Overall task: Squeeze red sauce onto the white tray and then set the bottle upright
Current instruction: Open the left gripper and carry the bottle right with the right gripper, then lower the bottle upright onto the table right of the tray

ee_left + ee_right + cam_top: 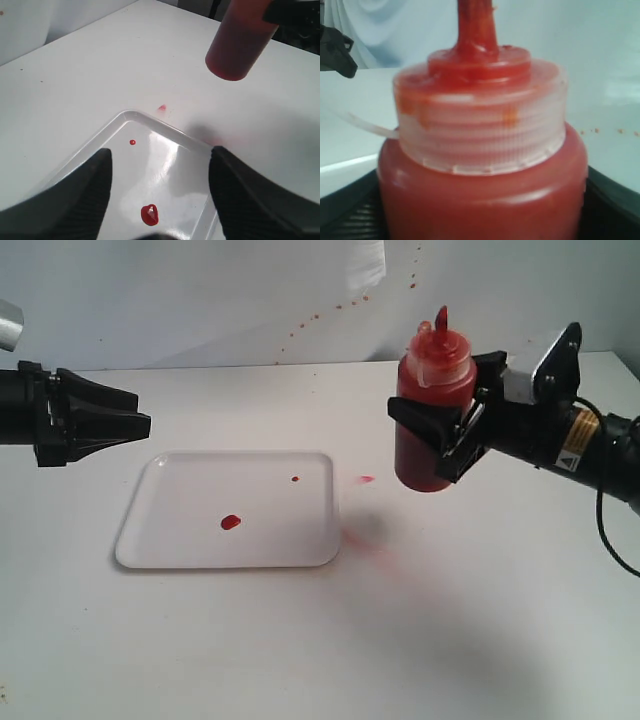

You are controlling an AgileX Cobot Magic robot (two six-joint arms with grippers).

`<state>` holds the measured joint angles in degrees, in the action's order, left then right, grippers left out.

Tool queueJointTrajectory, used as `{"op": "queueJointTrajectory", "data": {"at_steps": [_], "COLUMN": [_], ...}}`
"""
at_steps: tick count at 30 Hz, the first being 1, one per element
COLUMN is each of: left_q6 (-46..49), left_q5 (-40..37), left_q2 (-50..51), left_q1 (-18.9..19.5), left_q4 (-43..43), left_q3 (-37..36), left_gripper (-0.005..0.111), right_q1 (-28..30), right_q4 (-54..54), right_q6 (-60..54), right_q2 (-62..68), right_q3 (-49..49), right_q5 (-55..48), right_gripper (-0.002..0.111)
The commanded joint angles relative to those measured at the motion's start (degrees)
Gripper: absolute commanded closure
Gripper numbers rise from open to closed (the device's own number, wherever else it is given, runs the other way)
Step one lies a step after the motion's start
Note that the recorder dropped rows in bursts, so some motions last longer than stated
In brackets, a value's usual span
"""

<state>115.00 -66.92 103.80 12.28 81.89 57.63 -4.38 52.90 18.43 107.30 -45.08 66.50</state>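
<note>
- My right gripper [445, 440] is clamped around the bottle [430, 380]. It holds the bottle nozzle up in the air, clear of the table [480, 620] and just right of the white tray [160, 540].
- My left gripper [142, 412] hangs near the tray's left end, its fingers [85, 200] spread apart with nothing between them.
- Red sauce [230, 522] lies on the tray as 2 blobs: 1 larger near the middle, 1 small dot toward the far rim.
- A pinkish spot [366, 479] marks the table between tray and bottle.

The bottle [430, 445] is translucent orange-red under a ribbed, whitish cap [480, 125] smeared red, the sauce [230, 522] glossy dark red on the plain white tray [160, 540], the bench [300, 650] white with a pink spot [367, 479], and the left pincer [140, 422] and right pincer [435, 405] matt black.
</note>
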Motion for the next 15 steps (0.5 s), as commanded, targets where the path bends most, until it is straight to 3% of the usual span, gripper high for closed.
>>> {"op": "queueJointTrajectory", "data": {"at_steps": [1, 15], "left_q6": [-2.20, -2.46], "left_q5": [-0.55, -0.36], "left_q2": [-0.47, -0.47], "left_q1": [-0.25, -0.25], "left_q4": [-0.24, -0.24], "left_q3": [0.38, 0.38], "left_gripper": [0.052, 0.052], "right_q1": [1.09, 0.89], "right_q4": [-2.09, -5.63], "right_q6": [-2.28, -3.86], "right_q2": [4.97, 10.24], "right_q3": [0.33, 0.33], "right_q5": [3.46, 3.46], "right_gripper": [0.108, 0.108]}}
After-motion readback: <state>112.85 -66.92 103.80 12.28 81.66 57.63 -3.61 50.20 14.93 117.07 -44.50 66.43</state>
